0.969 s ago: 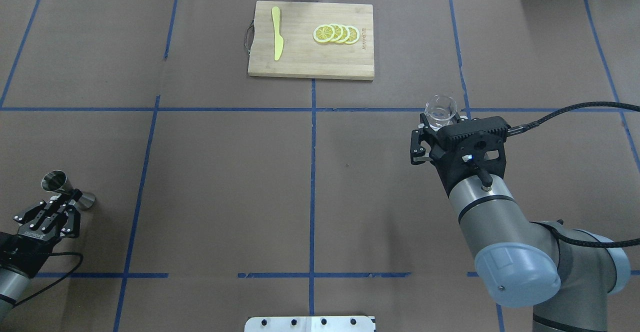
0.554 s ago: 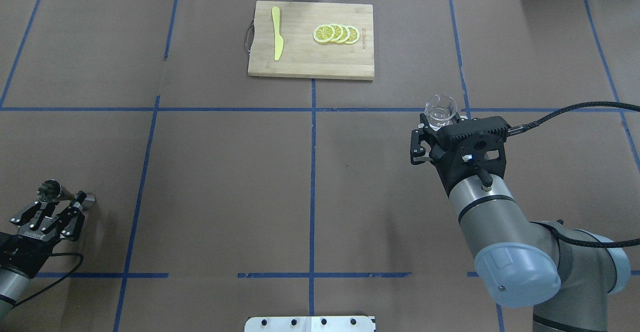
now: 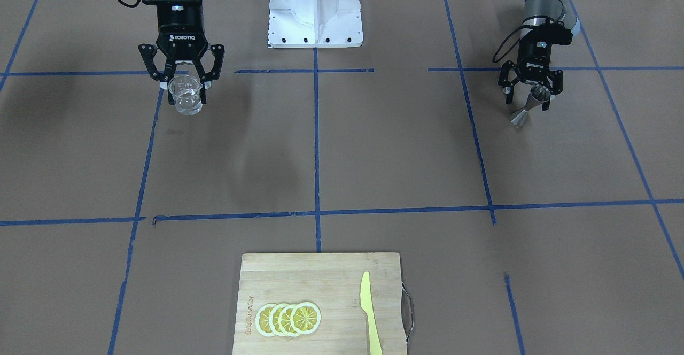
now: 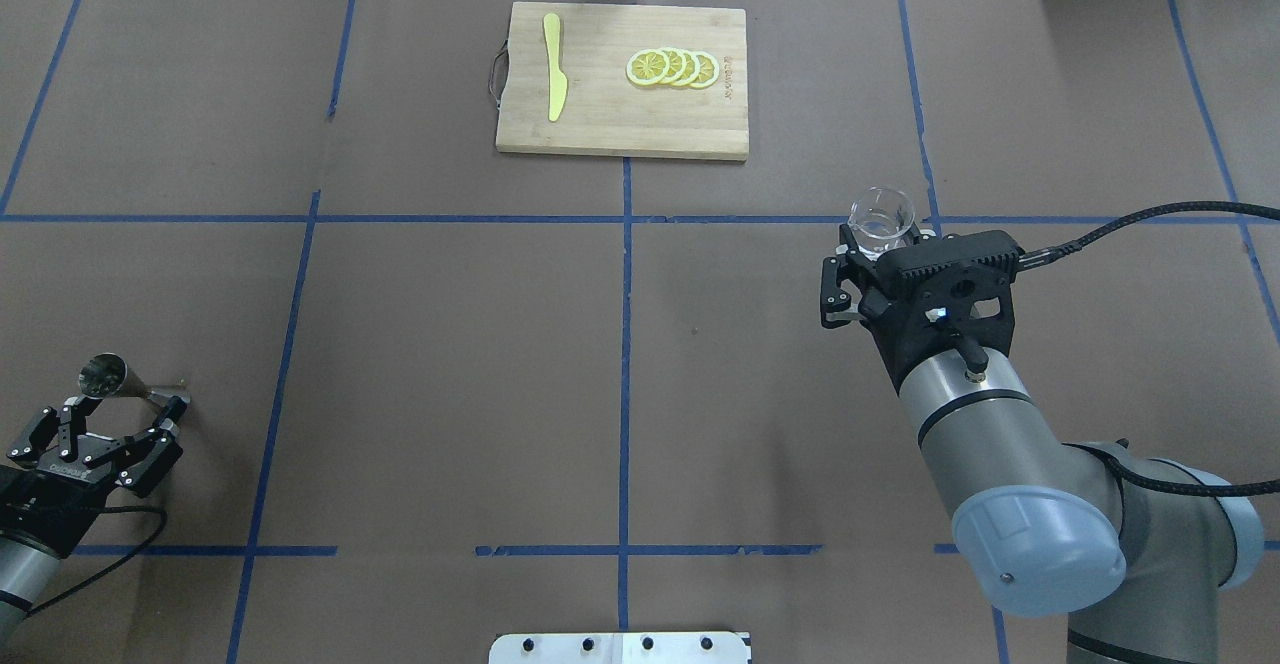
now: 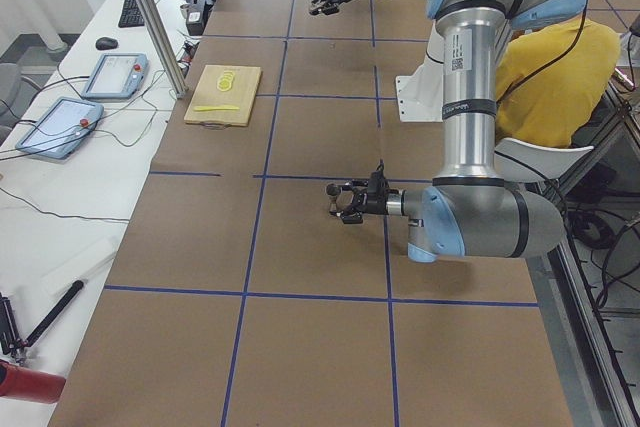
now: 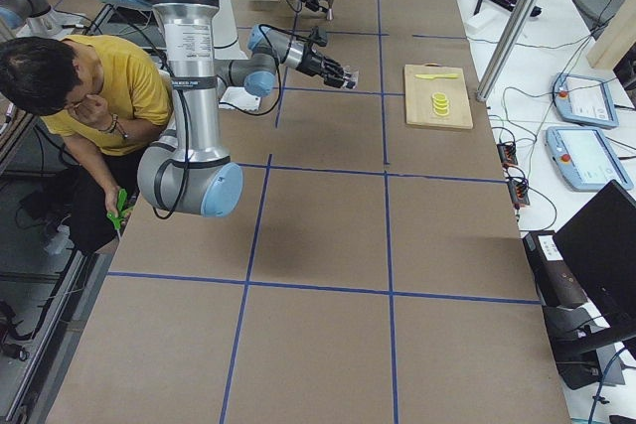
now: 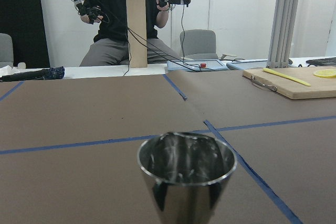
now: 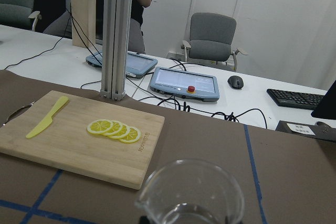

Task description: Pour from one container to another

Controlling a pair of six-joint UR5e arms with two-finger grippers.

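1. Since the earlier pictures, our left gripper (image 4: 125,414) has opened, and the metal jigger (image 4: 108,376) has gone from leaning to standing more upright; our right arm has stayed put
2. Our left gripper's fingers look open around the jigger's thin middle, and in the front view the jigger stands on the table, at the far left end
3. Our right gripper (image 3: 186,79) is closed on the glass cup (image 3: 187,97) and holds it up above the table, on the right side
4. The cup looks upright, with its pouring lip showing; we cannot tell for sure if there is anything in it
5. So we think only the cup is picked up, but the pouring is not started
6. The cup and the jigger are well apart, so we think they must come together near the middle before the cup can tip
7. At the far edge of the table (image 4: 450,344) lies a wooden board (image 4: 620,129) with lemon slices (image 4: 672,67) and a yellow knife (image 4: 553,79); it is well apart from both arms
8. Nothing stands on the table between the cup and the jigger
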